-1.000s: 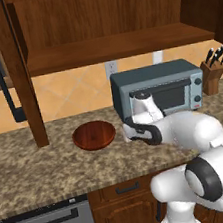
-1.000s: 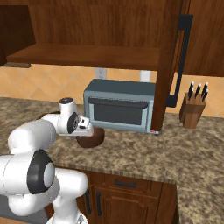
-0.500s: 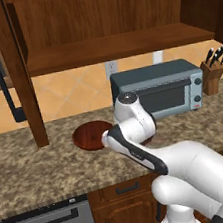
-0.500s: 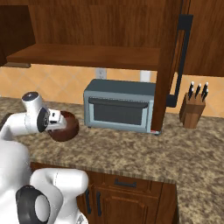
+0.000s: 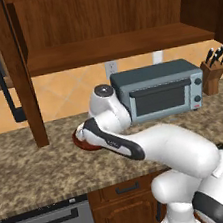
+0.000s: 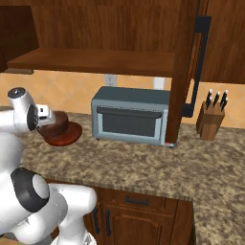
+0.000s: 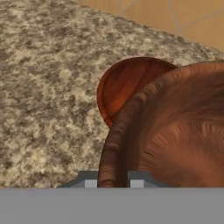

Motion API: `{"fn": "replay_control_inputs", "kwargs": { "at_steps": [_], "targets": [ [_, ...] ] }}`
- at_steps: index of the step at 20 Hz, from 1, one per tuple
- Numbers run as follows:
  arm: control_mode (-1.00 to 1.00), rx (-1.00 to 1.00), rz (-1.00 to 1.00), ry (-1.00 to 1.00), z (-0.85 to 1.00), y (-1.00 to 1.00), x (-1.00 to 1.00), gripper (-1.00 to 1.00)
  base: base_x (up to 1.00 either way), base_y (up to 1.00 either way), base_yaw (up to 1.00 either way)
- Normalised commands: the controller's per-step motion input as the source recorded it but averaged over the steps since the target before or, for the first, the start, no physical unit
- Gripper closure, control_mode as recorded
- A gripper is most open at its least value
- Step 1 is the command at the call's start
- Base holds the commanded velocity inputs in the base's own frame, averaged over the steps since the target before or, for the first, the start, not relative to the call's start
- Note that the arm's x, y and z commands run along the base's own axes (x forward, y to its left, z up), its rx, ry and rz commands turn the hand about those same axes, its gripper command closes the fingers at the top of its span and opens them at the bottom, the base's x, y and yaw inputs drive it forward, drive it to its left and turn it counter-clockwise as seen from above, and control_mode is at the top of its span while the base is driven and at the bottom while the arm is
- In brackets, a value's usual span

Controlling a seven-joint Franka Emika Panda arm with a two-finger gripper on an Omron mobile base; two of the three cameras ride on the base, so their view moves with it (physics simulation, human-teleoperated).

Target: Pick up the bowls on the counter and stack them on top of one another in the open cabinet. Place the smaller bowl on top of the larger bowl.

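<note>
the gripper (image 7: 113,183) was found closed on the rim of the smaller bowl (image 7: 175,131), one fingertip on each side of the wall, as seen in the hand view. the smaller bowl (image 6: 54,123) was held off the counter (image 6: 143,162), to the left of the toaster oven (image 6: 131,115), directly above the larger bowl (image 6: 64,136). whether the two bowls were touching could not be established from the right base view; in the hand view a gap of granite and red wood was visible past the held bowl's rim. the larger bowl (image 7: 127,85) was observed lying flat on the counter (image 7: 48,87), upright, left of the toaster oven and near the tiled back wall. in the left base view the larger bowl (image 5: 83,143) was mostly covered by the arm. the open cabinet (image 5: 114,47) was noted above the toaster oven (image 5: 158,90), its shelf board bare. a knife block (image 6: 212,122) was recorded to the right of the toaster oven.
</note>
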Motion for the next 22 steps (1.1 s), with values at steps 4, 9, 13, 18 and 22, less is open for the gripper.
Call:
{"fn": "replay_control_inputs", "kwargs": {
  "at_steps": [4,9,13,18,22],
  "targets": [
    [-1.00,0.01,0.09,0.00,-0.74,0.00,0.97,1.00,0.00,0.00,0.00],
    [-1.00,0.06,0.08,0.00,-0.82,0.19,0.56,1.00,0.00,0.00,0.00],
    [-1.00,0.13,0.00,0.00,-0.37,0.44,0.38,1.00,0.00,0.00,0.00],
    [-1.00,0.08,0.00,0.00,-0.28,0.21,0.31,-1.00,0.00,0.00,0.00],
    [-1.00,0.00,-0.01,-0.03,-0.01,0.00,0.51,-1.00,0.00,0.00,0.00]
  ]
}}
